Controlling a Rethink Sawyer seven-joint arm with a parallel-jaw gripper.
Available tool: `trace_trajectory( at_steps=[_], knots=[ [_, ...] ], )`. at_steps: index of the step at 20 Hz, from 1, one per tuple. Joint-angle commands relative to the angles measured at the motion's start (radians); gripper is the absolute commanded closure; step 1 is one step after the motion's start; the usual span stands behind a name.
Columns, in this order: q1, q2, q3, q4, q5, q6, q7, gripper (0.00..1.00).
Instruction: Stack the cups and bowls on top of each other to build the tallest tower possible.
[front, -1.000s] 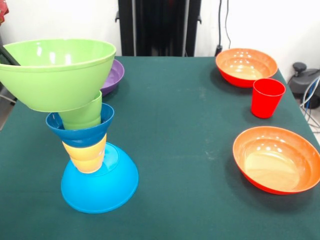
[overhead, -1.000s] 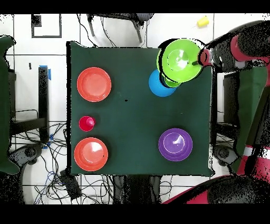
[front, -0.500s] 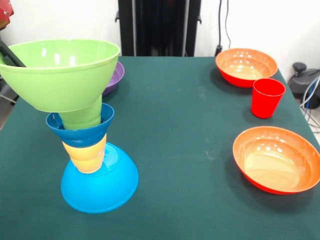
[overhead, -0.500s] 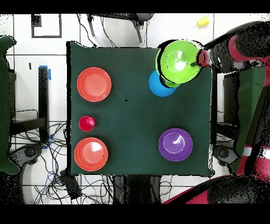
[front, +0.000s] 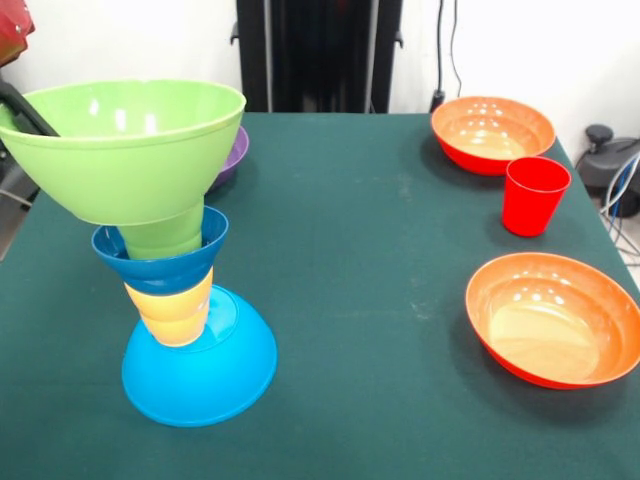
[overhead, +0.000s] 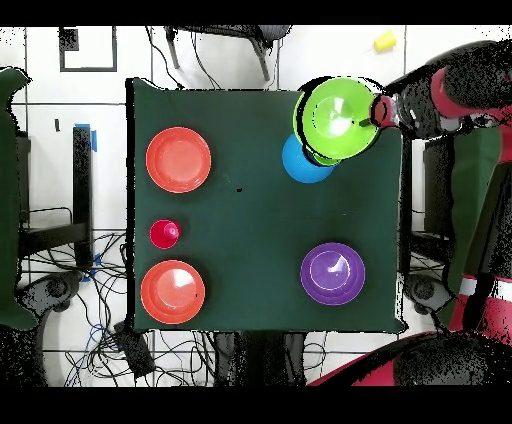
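Four pieces stacked in the tower (front: 178, 290) at the table's left: light-blue bowl (front: 205, 375) upturned as base, yellow cup (front: 170, 310), dark blue bowl (front: 165, 265), and green cup (front: 165, 235); the green bowl (front: 125, 145) is still held above it, tilted and overhanging leftward. The gripper (front: 22, 108) is clamped on that bowl's left rim. Left to add after the green bowl: purple bowl (front: 232, 150) close behind the tower, two orange bowls (front: 492, 132) (front: 555, 318) and red cup (front: 533, 195) well apart at right. Open cloth between; nothing blocks.
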Motion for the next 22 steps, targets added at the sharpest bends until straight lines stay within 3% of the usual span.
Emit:
trace_trajectory(
  at_steps=[1,11,22],
  knots=[
    [0.028,-0.019,-0.010,0.082,-0.043,-0.065,-0.248,1.00],
    [0.016,-0.027,-0.007,0.111,-0.051,-0.122,-0.286,1.00],
    [0.021,-0.025,-0.014,0.099,-0.051,-0.081,-0.272,1.00]
  ],
)
